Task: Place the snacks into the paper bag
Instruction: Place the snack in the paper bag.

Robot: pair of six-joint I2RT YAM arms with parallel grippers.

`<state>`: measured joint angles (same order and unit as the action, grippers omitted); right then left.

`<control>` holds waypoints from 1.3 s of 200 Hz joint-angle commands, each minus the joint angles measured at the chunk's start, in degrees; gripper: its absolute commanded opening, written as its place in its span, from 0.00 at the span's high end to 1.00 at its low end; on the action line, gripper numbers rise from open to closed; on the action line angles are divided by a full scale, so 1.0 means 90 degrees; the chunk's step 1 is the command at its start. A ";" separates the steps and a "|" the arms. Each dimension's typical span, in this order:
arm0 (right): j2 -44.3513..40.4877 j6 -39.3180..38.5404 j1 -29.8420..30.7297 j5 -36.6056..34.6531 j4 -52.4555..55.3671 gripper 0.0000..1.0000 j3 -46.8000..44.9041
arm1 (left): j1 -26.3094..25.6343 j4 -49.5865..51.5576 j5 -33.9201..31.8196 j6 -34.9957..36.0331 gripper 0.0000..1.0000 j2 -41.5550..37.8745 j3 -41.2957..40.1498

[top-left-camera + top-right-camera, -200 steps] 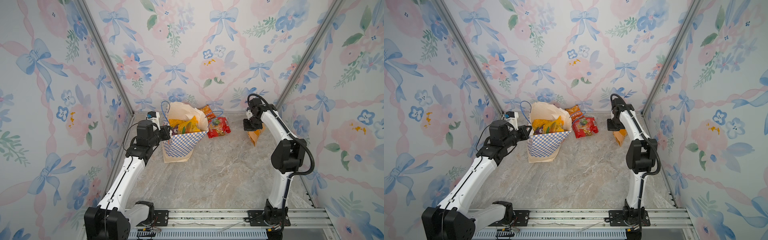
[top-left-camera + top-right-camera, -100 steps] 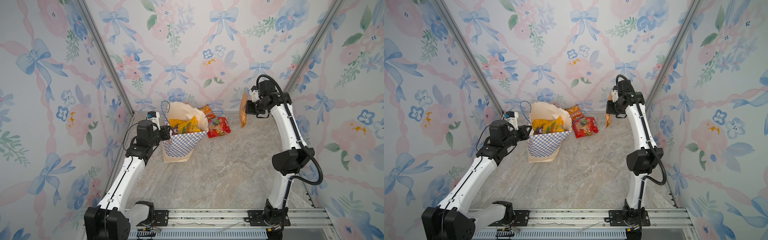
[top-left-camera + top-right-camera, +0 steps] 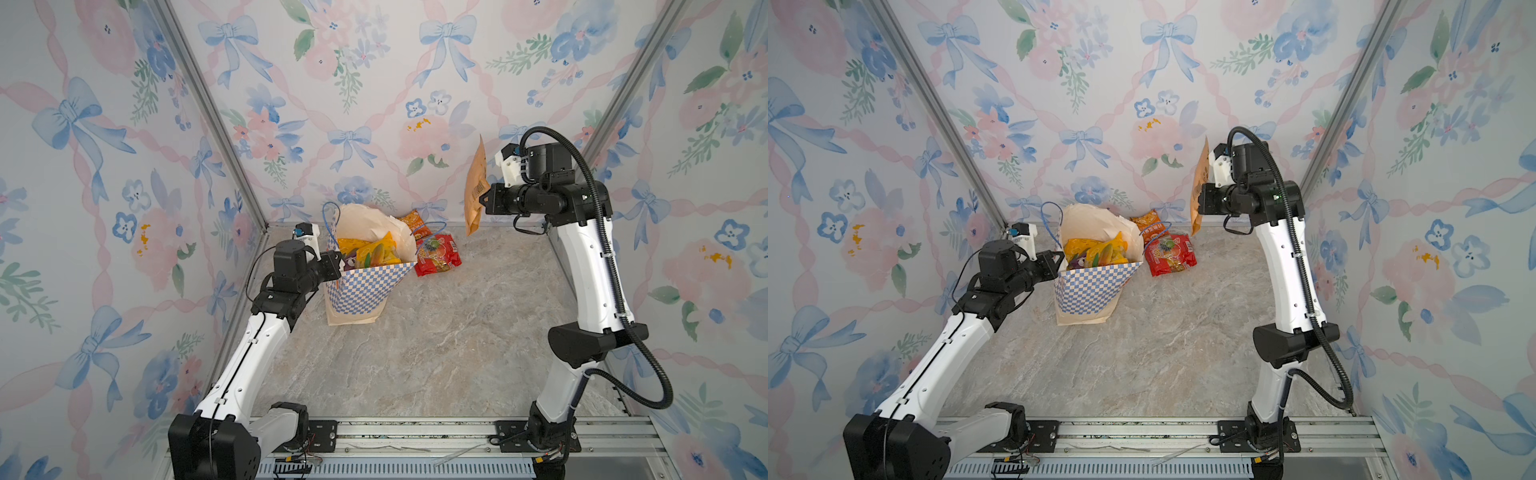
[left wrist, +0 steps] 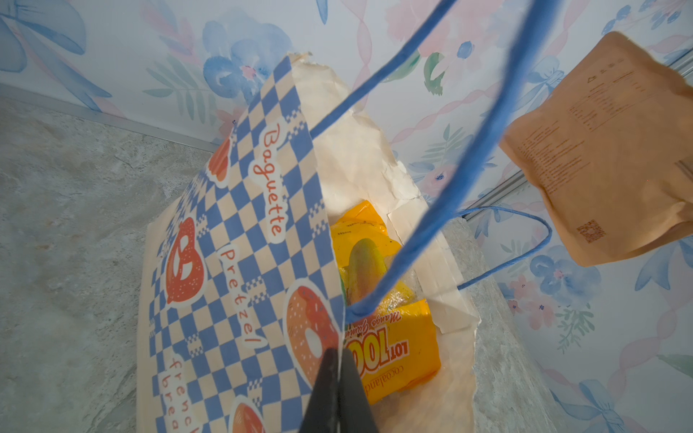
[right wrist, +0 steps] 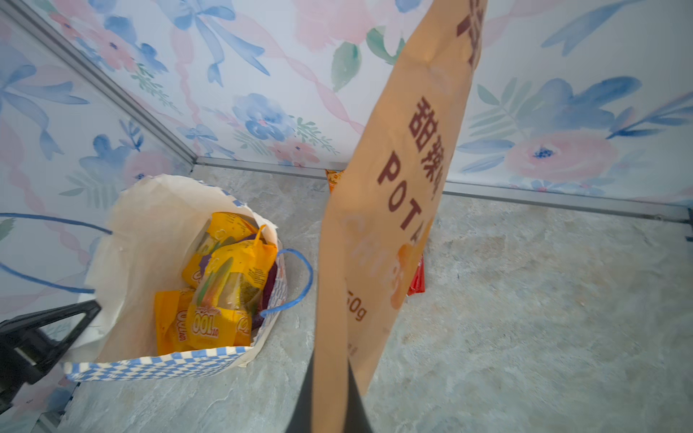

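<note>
Right hand (image 3: 484,200) clenched on the pouch (image 3: 474,183), high and well right of the bag (image 3: 361,289); left hand (image 3: 338,266) pinches the bag's rim. Next, I'd say: swing across, drop it in.

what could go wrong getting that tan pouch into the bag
The tan pouch is wide, and yellow packets already crowd the paper bag; it may snag the rim or blue handle.
The left gripper pinches only one rim edge, so a push could tip the bag.
The right gripper holds the pouch by its edge; it may slip.
</note>
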<state>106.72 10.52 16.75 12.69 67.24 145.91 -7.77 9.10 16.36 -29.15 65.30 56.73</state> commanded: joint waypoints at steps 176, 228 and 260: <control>-0.1364 0.4923 0.1652 0.2990 -0.7729 1.00 -0.4231 | 0.0063 -0.0039 0.0136 0.0051 1.00 -0.0225 -0.0109; -0.1077 0.5916 0.1892 0.3235 -0.8904 1.00 -0.4956 | 0.0064 -0.0039 0.0136 0.0040 1.00 -0.0233 -0.0132; -0.1001 0.6866 0.1976 0.3574 -1.0108 1.00 -0.5419 | 0.0062 -0.0039 0.0145 0.0027 1.00 -0.0265 -0.0095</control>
<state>97.36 64.18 33.69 41.06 -10.61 98.87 -7.77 9.13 16.58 -29.17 64.64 56.34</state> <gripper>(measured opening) 0.047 0.050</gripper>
